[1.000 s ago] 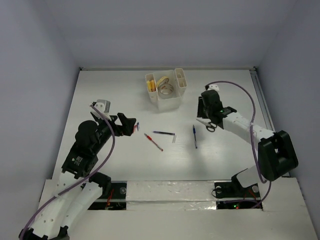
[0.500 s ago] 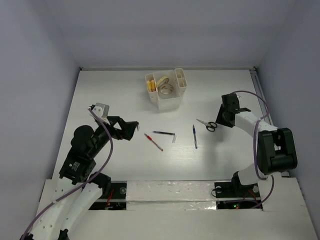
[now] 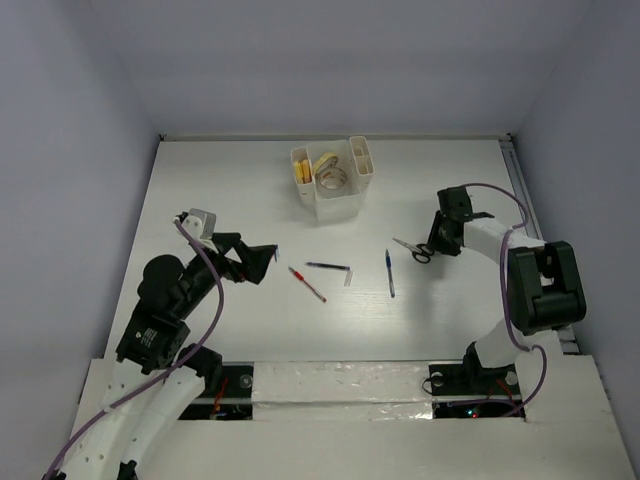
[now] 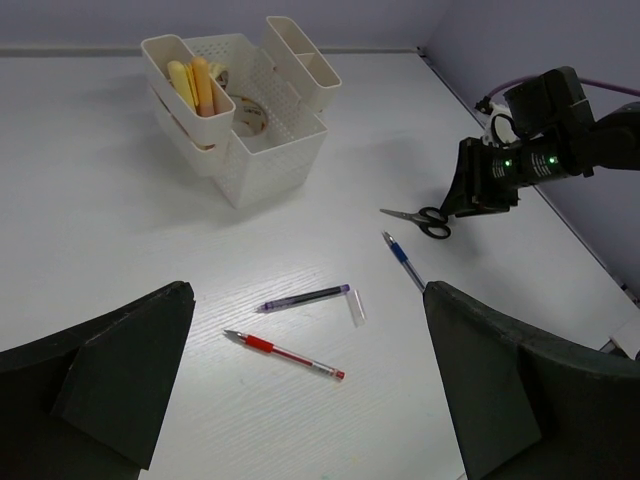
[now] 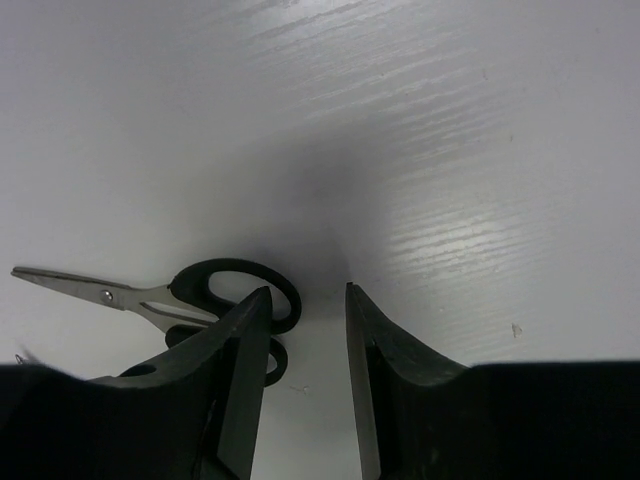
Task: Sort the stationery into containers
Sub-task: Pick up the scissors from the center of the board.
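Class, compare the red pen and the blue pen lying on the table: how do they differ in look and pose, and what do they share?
The red pen is red, the blue pen blue. Seen from above, the red pen lies diagonally; the blue pen points almost straight away from the arms. The red pen lies left of the blue pen, which is nearer the scissors. Both lie flat on the table, outside the organizer.

You have a white table (image 5: 480, 120) with a fine wood-like grain and a soft sheen. The scissors (image 5: 150, 298) on it show bright bare metal blades and glossy black plastic handles. The organizer (image 4: 270, 165) is smooth white plastic, its middle walls perforated. The fingers (image 5: 240, 380) of your right gripper (image 5: 306, 292) look matt black
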You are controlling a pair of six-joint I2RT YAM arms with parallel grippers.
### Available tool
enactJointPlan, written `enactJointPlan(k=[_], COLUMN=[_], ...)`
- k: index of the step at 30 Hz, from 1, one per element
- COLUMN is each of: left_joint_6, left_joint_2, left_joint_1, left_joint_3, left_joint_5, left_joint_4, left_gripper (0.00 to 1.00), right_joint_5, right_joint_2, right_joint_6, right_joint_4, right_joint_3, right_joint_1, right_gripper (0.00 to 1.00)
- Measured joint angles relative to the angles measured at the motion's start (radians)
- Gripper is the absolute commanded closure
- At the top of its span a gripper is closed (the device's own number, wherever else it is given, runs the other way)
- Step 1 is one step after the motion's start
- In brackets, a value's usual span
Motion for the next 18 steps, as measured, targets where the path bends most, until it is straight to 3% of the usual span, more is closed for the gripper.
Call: enactJointPlan(k=[5, 10, 18], left_joint_6=[0.0, 0.0, 0.0], left_joint_2=[-0.005, -0.006, -0.009], left_joint_1=[0.0, 0.0, 0.0], left_joint_3=[0.0, 0.0, 0.0], left_joint_5=[0.0, 0.001, 0.0], left_joint_4=[0.0, 0.0, 0.0], left_gripper=[0.01, 0.01, 0.01], right_joint_5=[-0.001, -0.007, -0.011], right_joint_2=[0.045, 0.071, 0.115], right_joint_6=[-0.011, -0.031, -0.05], right_joint_4=[-0.012, -0.048, -0.057], right_joint_3=[0.033, 0.071, 0.116], right_joint_1=[0.0, 0.0, 0.0], right_gripper=[0.68, 0.69, 1.0])
